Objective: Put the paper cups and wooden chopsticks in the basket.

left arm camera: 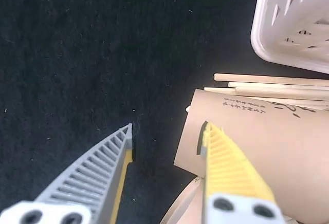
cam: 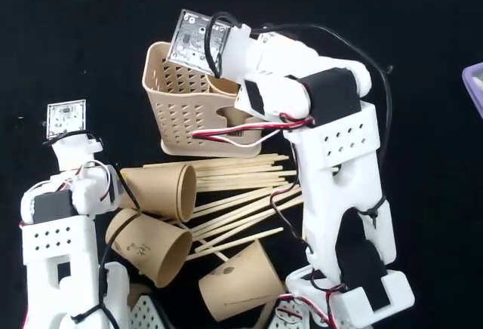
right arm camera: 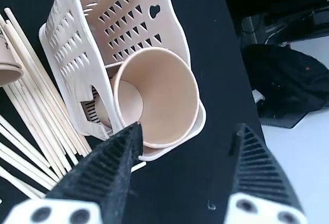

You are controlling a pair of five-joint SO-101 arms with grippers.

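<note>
Over the basket [cam: 177, 110]: right gripper [right arm camera: 188, 128] hangs with its claw spread wide, holding nothing. One paper cup [right arm camera: 154, 95] is inside, tilted, mouth up near the rim.

On the table [cam: 90, 57], three loose cups lie on their sides: one [cam: 162, 189] just below the basket, one [cam: 151, 246] beside the left arm, one [cam: 241, 280] by the right arm's base. The chopsticks [cam: 241, 193] are fanned out between them, not yet collected.

Left gripper [left arm camera: 166, 128] is spread too, gripping nothing; one finger is over the nearest cup's wall, the other over bare cloth.

Risks, as I judge them:
- The right gripper's left finger sits close to the basket rim; snagging it could tip the basket and spill the cup.
- Left claw closing here may graze the cup so it rolls or crumples.
- Cups rest against the sticks, so a nudge scatters them.

Writing: a short line of dark print on that cup, too small for me to read. Dark print shows on another loose cup too.
</note>
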